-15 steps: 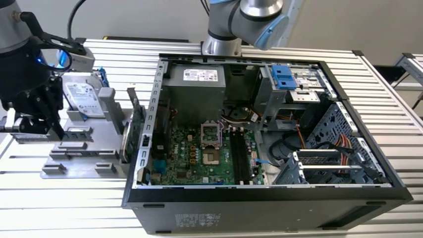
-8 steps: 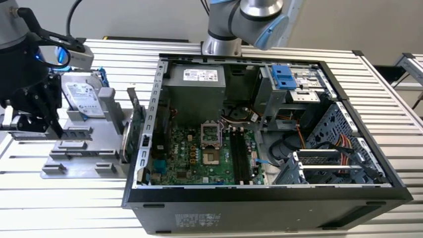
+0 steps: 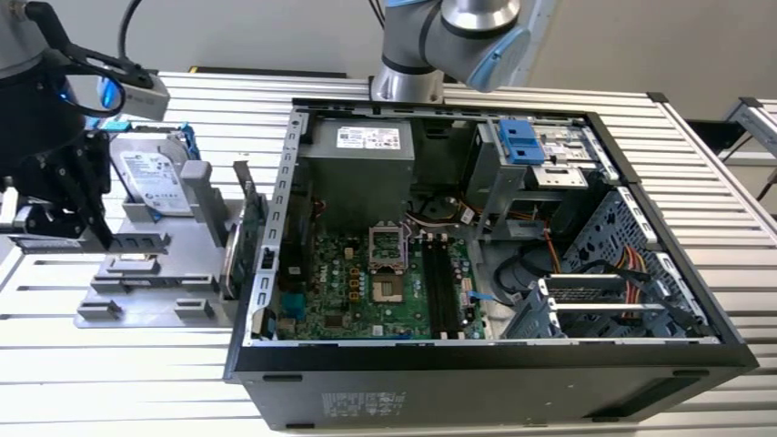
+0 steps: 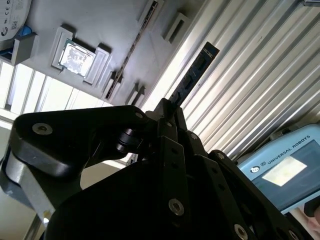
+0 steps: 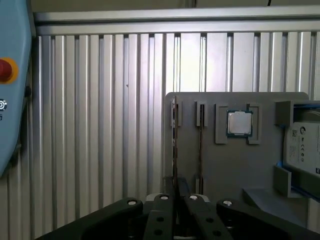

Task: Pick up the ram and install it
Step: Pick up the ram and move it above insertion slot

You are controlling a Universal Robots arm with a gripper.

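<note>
The tool (image 5: 175, 200), at the exterior view's left over the grey parts tray (image 3: 182, 255), is pinched on the ram (image 4: 196, 74), which juts beyond its tips. The pick looks done and the carry is in hand. Rightward sits the open computer case (image 3: 510, 382). Seating likely needs the stick squared with the memory slots (image 3: 439, 291).

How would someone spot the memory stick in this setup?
Find the open computer case; a grey tray sits on the exterior view's left of it, with the gripper by it. The memory stick is the thin dark strip clamped in the jaws, unlike the square silver chip and boxy hard drive resting in the tray.
</note>
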